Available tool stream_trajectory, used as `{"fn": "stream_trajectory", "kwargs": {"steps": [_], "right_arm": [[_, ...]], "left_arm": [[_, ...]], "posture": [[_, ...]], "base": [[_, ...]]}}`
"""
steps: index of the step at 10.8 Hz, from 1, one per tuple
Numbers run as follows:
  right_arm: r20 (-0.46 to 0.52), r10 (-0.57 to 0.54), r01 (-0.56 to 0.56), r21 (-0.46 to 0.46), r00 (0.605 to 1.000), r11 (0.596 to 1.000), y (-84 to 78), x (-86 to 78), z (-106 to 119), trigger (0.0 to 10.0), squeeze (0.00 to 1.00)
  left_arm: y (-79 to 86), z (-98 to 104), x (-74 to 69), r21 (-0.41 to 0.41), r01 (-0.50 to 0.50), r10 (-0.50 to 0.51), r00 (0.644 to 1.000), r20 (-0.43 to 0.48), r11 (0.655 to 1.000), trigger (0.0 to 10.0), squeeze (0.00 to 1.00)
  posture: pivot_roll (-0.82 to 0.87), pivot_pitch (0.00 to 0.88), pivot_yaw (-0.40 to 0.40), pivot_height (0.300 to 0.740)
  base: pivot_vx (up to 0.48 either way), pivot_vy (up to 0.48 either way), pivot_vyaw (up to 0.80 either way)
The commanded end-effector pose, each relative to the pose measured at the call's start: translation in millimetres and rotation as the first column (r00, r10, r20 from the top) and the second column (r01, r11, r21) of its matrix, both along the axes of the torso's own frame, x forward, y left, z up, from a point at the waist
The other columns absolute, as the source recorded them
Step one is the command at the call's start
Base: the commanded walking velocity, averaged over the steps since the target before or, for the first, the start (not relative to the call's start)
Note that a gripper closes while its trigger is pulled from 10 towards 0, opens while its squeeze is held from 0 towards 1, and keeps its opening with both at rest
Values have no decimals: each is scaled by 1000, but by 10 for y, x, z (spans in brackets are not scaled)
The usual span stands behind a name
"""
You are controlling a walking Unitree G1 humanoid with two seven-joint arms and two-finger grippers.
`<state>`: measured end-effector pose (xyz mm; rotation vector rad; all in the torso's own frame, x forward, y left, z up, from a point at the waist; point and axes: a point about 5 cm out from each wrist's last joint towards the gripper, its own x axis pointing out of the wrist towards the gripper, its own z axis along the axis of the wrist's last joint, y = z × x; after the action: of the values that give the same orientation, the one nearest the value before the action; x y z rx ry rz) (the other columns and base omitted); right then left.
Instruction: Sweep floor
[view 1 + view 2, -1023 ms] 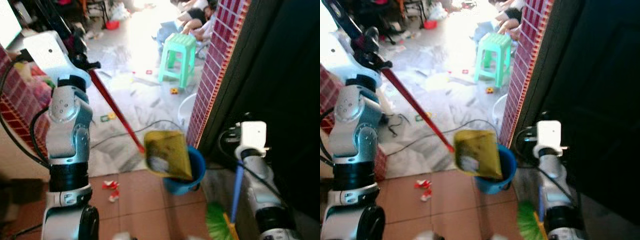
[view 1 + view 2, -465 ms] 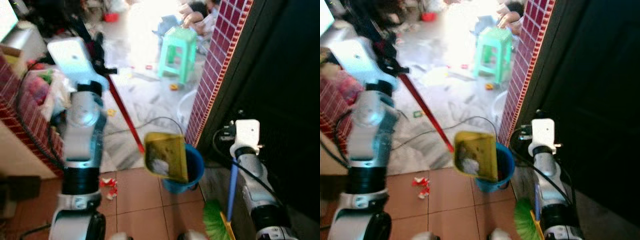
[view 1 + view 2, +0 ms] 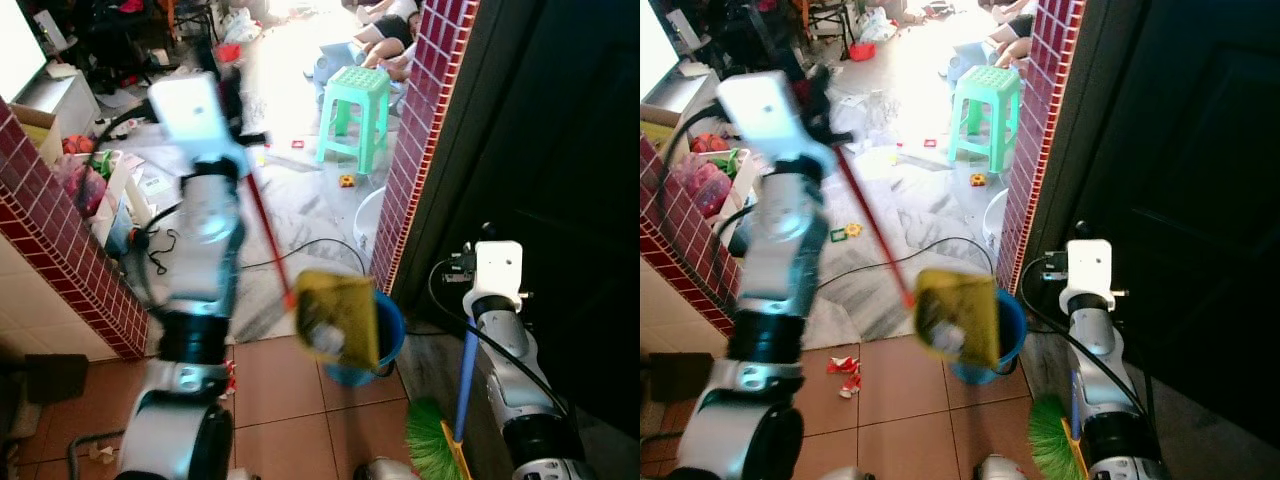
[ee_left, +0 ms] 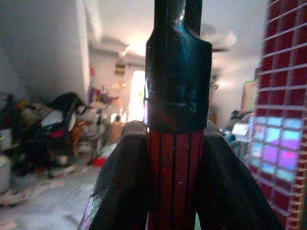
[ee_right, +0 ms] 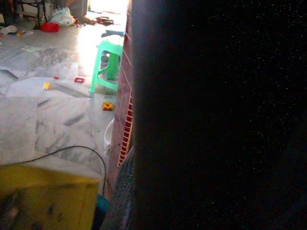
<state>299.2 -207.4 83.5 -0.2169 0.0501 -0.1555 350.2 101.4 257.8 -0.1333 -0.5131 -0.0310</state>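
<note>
Moved sideways since before, left fingers [image 4: 120,191] clench dustpan handle [image 4: 173,182]; right fingers' state unclear.

Free room and obstacles, head views:

- Dustpan [image 3: 335,315], yellow, tilted, hangs over the blue bucket [image 3: 385,345] and covers most of the mouth; open rim shows on its 3 o'clock side.
- Red handle [image 3: 268,245] runs from the pan toward 11 o'clock, barring the marble floor [image 3: 300,205] there.
- Brick pillar [image 3: 420,130] stands just beside the bucket at 1 o'clock; dark door [image 3: 560,150] closes off 3 o'clock.
- Low brick wall [image 3: 70,255] blocks 9 o'clock.
- Black cable [image 3: 320,245] and a white basin [image 3: 368,220], probably against the pillar, lie near 12 o'clock.
- Green stool [image 3: 358,110] stands well beyond.
- Terracotta tiles [image 3: 290,400] at 6 o'clock are open apart from red scraps [image 3: 845,375]; green broom head [image 3: 430,450] sits at 5 o'clock.
</note>
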Motion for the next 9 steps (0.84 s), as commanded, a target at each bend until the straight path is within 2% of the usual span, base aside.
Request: {"fn": "stream_trajectory", "kwargs": {"steps": [1, 2, 3, 4, 6, 8, 9], "right_arm": [[26, -6, 6, -8, 1000, 1000, 3, 17, 74, 10000, 0], [29, -9, 9, -7, 1000, 1000, 9, 10, 77, 10000, 0], [29, -11, 11, -5, 1000, 1000, 3, -4, 76, 10000, 0], [30, -14, 14, -5, 999, 1000, -2, -18, 74, 10000, 0], [34, -17, 17, -6, 999, 1000, -8, -36, 84, 10000, 0], [39, -13, 13, -14, 999, 1000, -17, -42, 105, 10000, 0], [41, -10, 10, -17, 999, 1000, -14, -37, 112, 10000, 0]], "left_arm": [[-37, 265, -27, -7, -10, 10, 991, 135, 1000, 10000, 0], [-61, 356, 18, -13, -21, 22, 985, 169, 1000, 10000, 0], [-98, 439, 43, 23, -30, 24, 976, 216, 999, 10000, 0], [-168, 406, 37, 58, -24, 10, 973, 230, 998, 10000, 0], [-405, 189, -68, 136, 37, -68, 971, 230, 990, 10000, 0], [-740, -266, -216, 212, 166, -204, 964, 168, 963, 10000, 0], [-848, -390, -271, 250, 231, -271, 952, 139, 940, 10000, 0]], "posture": [[-162, 0, 47, 740], [-165, 0, 48, 740], [-168, 0, 51, 740], [-170, 0, 54, 740], [-176, 0, 55, 740], [-179, 0, 49, 740], [-180, 0, 47, 740]], "base": [[0, 0, 0], [0, 0, 0], [0, 0, 0], [0, 0, 0], [0, 0, 0], [0, 0, 0], [0, 0, 0]]}}
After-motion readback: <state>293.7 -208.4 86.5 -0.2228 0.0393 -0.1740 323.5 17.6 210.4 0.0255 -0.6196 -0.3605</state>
